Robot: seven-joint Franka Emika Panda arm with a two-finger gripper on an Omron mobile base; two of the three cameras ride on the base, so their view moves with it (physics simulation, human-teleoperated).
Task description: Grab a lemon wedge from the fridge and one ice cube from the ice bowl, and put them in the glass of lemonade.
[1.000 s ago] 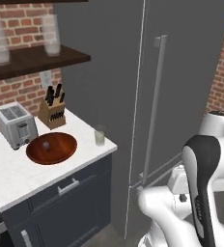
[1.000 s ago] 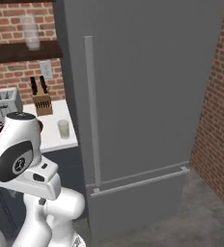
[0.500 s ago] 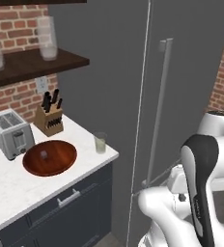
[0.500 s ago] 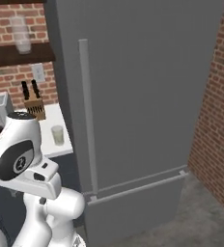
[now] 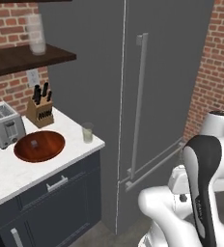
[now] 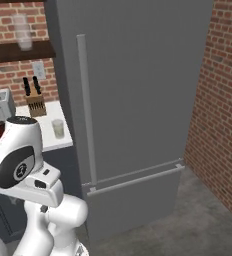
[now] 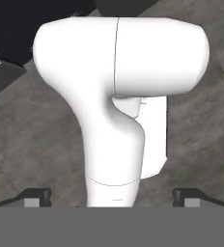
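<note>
A toaster (image 5: 6, 126) is seen at the far left of the white table (image 5: 7, 176), with a knife block (image 5: 40, 111) set behind it against the brick wall. The ice bowl (image 5: 39, 146) is placed just in front of the toaster, one cube (image 5: 35, 143) visible inside. The glass of lemonade (image 5: 87, 132) is stood near the table's right edge, well apart from the bowl. To its right, the fridge (image 6: 138, 100) is shown shut, its long bar handle (image 6: 86, 115) upright; the lemon wedge cannot be seen. In the hand view, the pincer (image 7: 112, 198) is held wide open above grey floor (image 7: 32, 140), its fingertips (image 7: 35, 198) gripping nothing.
</note>
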